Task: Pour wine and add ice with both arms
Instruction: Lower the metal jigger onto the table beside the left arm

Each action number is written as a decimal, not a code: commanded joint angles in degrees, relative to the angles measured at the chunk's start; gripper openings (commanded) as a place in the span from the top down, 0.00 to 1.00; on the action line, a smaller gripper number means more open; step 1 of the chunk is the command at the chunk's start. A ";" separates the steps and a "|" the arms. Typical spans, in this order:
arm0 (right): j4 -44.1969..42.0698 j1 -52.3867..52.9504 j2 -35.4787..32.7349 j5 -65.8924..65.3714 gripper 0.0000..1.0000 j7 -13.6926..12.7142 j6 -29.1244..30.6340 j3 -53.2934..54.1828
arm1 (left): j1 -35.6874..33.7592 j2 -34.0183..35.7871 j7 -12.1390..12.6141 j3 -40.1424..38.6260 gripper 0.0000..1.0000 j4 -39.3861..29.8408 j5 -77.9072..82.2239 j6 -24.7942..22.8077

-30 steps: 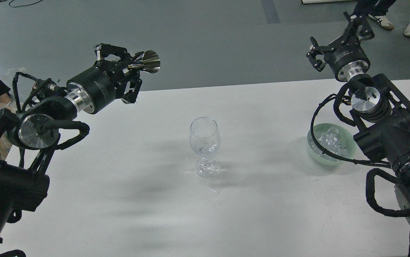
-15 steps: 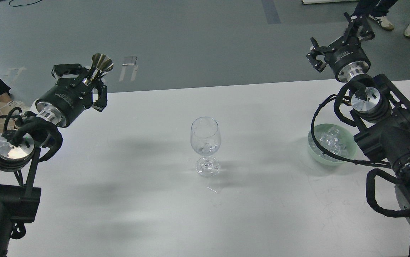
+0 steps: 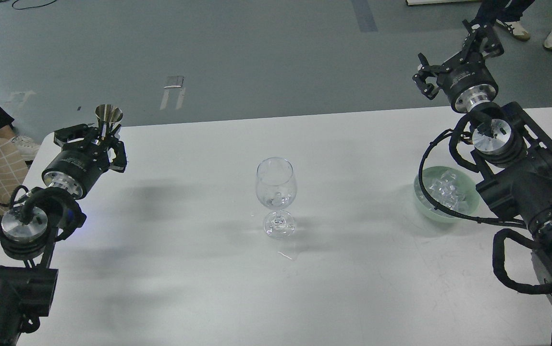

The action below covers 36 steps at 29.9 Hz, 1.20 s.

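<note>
The left gripper [image 3: 105, 137], jaws clenching the steel jigger [image 3: 108, 117], had swung far left of the wine glass [image 3: 276, 190]; pouring looked done, while the right gripper [image 3: 453, 57], jaws released, had not reached the ice [image 3: 444, 190].

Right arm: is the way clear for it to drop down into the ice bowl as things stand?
Probably yes. The right gripper is open and empty, raised beyond the green bowl. Only that arm's own cable loops across the ice; nothing else covers it.

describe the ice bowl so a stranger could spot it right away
Start at the white table and go to its right side, beside the right arm. The bowl sits there, right of the wine glass. It is the only pale green thing, and it holds clear ice cubes.
</note>
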 commanded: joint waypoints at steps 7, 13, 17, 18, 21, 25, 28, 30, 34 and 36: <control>0.01 -0.29 0.00 -0.17 0.00 -0.08 -0.19 0.00 | 0.54 -1.69 -1.67 0.02 1.00 7.55 -3.64 -3.75; 0.10 -0.21 0.09 -0.35 0.00 -0.08 -1.15 -1.14 | 1.16 -3.54 -3.17 0.37 1.00 11.06 -3.64 -3.40; 0.19 0.15 0.35 -0.35 0.00 0.00 -1.51 -3.16 | 0.55 -4.16 -4.57 0.37 1.00 13.70 -3.73 -3.13; 0.19 0.15 0.35 -0.35 0.00 0.00 -1.51 -3.08 | 0.46 -4.16 -4.75 0.37 1.00 13.97 -3.73 -3.05; 0.19 0.06 0.27 -0.35 0.00 0.00 -1.51 -3.16 | -0.16 -4.16 -4.84 0.28 1.00 15.20 -3.73 -2.78; 0.19 -0.03 0.26 -0.35 0.00 0.00 -1.51 -3.25 | -0.33 -4.42 -4.84 0.11 1.00 15.46 -3.82 -2.78; 0.19 -0.03 0.18 -0.35 0.00 0.00 -1.51 -3.25 | -0.60 -4.42 -4.84 0.11 1.00 15.64 -4.34 -2.78; 0.19 -0.03 0.26 -0.35 0.00 0.00 -1.51 -3.25 | -0.60 -4.42 -4.84 0.11 1.00 15.81 -4.43 -2.78; 0.19 -0.03 0.35 -0.35 0.00 0.00 -1.51 -3.25 | -0.60 -4.51 -4.92 0.20 0.96 15.81 -4.43 -2.52; 0.19 -0.03 0.35 -0.35 0.00 0.00 -1.51 -3.25 | -0.60 -4.51 -4.84 0.28 0.92 15.81 -4.43 -2.43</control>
